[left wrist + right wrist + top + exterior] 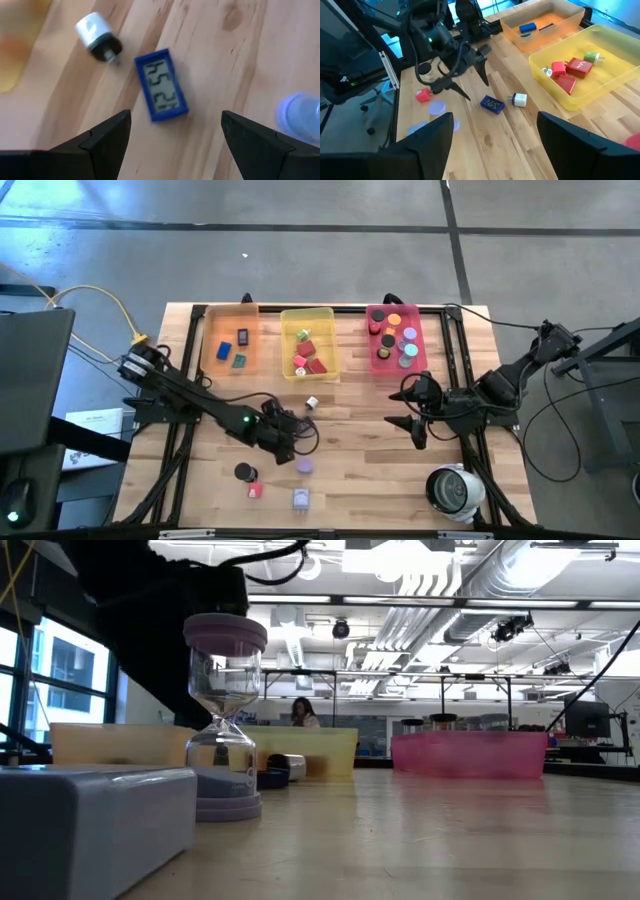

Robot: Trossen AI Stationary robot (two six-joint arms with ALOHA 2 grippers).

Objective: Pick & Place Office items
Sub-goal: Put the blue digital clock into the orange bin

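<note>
A small blue rectangle with a grey display (pixel 161 85) lies flat on the wooden table. My left gripper (pixel 175 117) hovers open above it, its fingers on either side and clear of it, as the left wrist view also shows (pixel 476 90). A white-and-black plug piece (pixel 97 34) lies beside the blue piece. A lavender hourglass (pixel 225 720) stands upright close to the gripper. Nearer the front edge are a black-capped hourglass (pixel 243 472), a red cube (pixel 254 490) and a lavender box (pixel 301 499). My right gripper (pixel 400 408) waits open above the table's right half, holding nothing.
Along the far edge stand an orange tray (pixel 230 340), a yellow tray (pixel 308 345) and a pink tray (pixel 397 340), each with small pieces inside. A large white round device (pixel 455 490) sits at the near right. Bare wood lies between the two grippers.
</note>
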